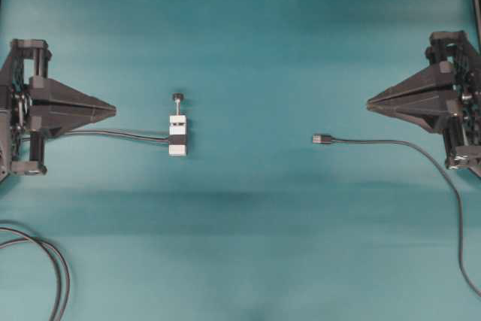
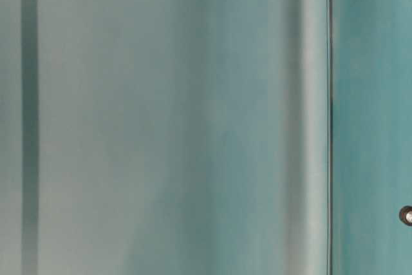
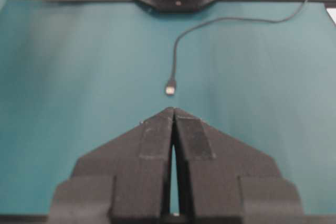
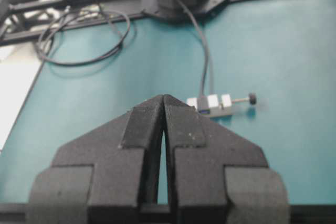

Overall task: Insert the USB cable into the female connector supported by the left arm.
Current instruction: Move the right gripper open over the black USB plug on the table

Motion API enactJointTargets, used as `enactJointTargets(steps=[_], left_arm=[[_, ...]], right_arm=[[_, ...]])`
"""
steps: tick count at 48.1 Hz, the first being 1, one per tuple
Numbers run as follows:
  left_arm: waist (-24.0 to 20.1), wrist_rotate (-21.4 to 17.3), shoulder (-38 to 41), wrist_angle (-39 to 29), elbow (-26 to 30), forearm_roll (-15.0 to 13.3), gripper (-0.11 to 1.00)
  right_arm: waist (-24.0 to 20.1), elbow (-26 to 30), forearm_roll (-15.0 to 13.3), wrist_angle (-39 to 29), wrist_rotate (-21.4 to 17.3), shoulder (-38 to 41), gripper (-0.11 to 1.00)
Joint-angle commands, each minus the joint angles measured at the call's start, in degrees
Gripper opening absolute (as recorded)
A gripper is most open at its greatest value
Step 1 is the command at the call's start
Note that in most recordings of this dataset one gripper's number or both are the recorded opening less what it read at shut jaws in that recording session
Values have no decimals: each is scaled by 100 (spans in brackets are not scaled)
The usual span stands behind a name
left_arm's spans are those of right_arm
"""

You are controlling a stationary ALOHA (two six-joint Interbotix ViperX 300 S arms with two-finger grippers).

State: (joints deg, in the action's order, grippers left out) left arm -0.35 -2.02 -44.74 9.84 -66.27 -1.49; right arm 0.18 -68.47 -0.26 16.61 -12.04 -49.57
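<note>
We find no readable text, label, brand, number or sign in any view; every surface we can see is unmarked or blurred.

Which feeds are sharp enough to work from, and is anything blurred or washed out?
Overhead: evenly lit, soft dark bands across the mat, plug and connector clear. Table-level: nearly all teal blur, useless. Left wrist: plug readable, fingers soft. Right wrist: connector slightly soft, bright glare at the left edge.

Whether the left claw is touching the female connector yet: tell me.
Apart. In the overhead view, bare teal mat lies between the left claw's tip and the female connector; only the connector's own dark cable runs back towards that arm.
</note>
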Motion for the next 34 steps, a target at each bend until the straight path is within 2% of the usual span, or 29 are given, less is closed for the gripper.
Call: enactJointTargets(steps=[1, 7, 11, 15, 17, 22, 29, 34], left_arm=[[0, 132, 62, -88, 88, -9, 13], [-9, -35, 141, -334, 70, 88, 40], [-18, -378, 202, -422, 18, 132, 65], [-70, -729, 255, -431, -44, 123, 86], [-88, -861, 299, -396, -70, 132, 89], [-114, -905, 396, -308, -149, 123, 86], [-114, -765, 536, 0, -413, 9, 86], [-114, -563, 615, 202, -510, 0, 86]], right_arm=[[9, 105, -18, -18, -9, 88, 0], [18, 114, -26, -756, 0, 281, 0], [18, 149, -44, -1310, -9, 475, 0], [18, 246, -44, -1564, -26, 686, 0], [18, 281, -35, -1538, -26, 756, 0], [18, 316, -35, -1371, -26, 914, 0], [18, 246, -35, -1204, -220, 1116, 0], [18, 167, -35, -1213, -563, 1301, 0]])
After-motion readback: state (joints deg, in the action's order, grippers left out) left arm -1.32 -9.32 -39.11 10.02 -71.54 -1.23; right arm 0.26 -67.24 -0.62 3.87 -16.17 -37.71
